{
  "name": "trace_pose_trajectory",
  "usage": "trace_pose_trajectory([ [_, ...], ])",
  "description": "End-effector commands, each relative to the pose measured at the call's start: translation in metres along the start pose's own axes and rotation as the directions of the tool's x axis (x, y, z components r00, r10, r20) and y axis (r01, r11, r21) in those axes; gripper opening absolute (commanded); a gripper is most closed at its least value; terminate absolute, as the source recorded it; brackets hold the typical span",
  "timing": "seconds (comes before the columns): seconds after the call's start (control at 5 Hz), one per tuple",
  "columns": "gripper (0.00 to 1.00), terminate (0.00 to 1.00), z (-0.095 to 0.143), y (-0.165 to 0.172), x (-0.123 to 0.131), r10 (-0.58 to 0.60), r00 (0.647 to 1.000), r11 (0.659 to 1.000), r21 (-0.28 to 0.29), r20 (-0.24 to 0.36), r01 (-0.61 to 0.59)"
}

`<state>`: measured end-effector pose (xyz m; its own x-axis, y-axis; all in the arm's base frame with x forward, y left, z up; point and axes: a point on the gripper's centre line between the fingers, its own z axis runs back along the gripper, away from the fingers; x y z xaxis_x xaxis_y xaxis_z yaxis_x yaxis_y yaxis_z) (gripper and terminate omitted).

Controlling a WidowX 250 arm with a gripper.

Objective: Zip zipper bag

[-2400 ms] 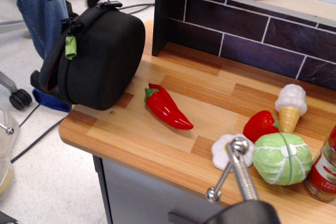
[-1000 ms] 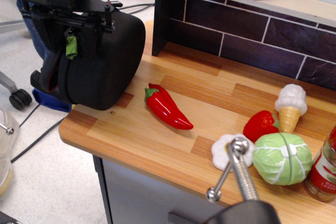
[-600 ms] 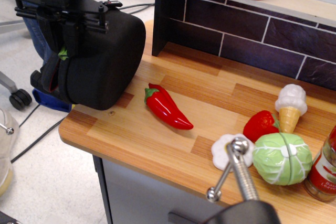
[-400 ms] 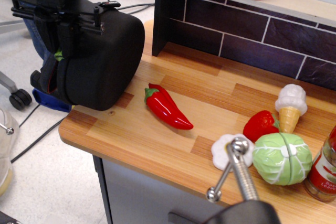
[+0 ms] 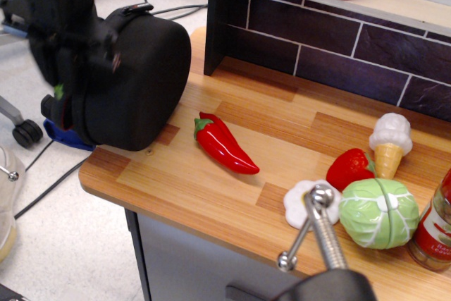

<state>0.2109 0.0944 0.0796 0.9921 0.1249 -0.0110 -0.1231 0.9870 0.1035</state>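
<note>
At the far left the dark robot gripper [image 5: 65, 68] is blurred with motion against the zipper edge of the large black rounded fabric zipper bag [image 5: 134, 79], which stands on its side at the left end of the wooden counter [image 5: 211, 195], overhanging the edge. A speck of lime-green zipper pull tab [image 5: 59, 91] shows just below the blur, with a sliver of red lining beside it. Whether the jaws are parted or pinched on the tab I cannot tell, since the smear hides them.

By my judgement the step in hand is the pull itself: dragging the slider along the bag's edge. The next move calls for keeping hold of the tab and following the curve of the zipper track without tipping the bag off the counter.

Counted from left to right: one bag, one glossy red plastic chilli pepper [image 5: 224, 145], one white flower-shaped toy [image 5: 299, 204], one red plastic strawberry [image 5: 349, 168], one green plastic cabbage [image 5: 379, 213], one white-topped toy ice-cream cone [image 5: 390, 144], one red-labelled bottle [image 5: 435, 229] cut by the right edge. A metal rod with ball ends [image 5: 313, 227] juts up in the foreground
</note>
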Motion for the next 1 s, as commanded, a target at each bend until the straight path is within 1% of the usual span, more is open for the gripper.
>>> trace_pose_trajectory([
  [0.0, 0.00, 0.00, -0.021, 0.015, -0.028, -0.029, 0.999, 0.999, -0.015, 0.035, 0.030],
  [0.2, 0.00, 0.00, -0.039, 0.013, -0.025, -0.036, 0.994, 0.999, -0.022, 0.099, 0.039],
  [0.4, 0.00, 0.00, -0.059, -0.001, -0.006, -0.053, 0.965, 0.997, -0.037, 0.256, 0.064],
  [0.6, 0.00, 0.00, -0.064, -0.010, 0.017, -0.084, 0.952, 0.993, -0.051, 0.293, 0.104],
  [0.8, 0.00, 0.00, -0.074, -0.018, 0.032, -0.115, 0.969, 0.991, -0.039, 0.221, 0.126],
])
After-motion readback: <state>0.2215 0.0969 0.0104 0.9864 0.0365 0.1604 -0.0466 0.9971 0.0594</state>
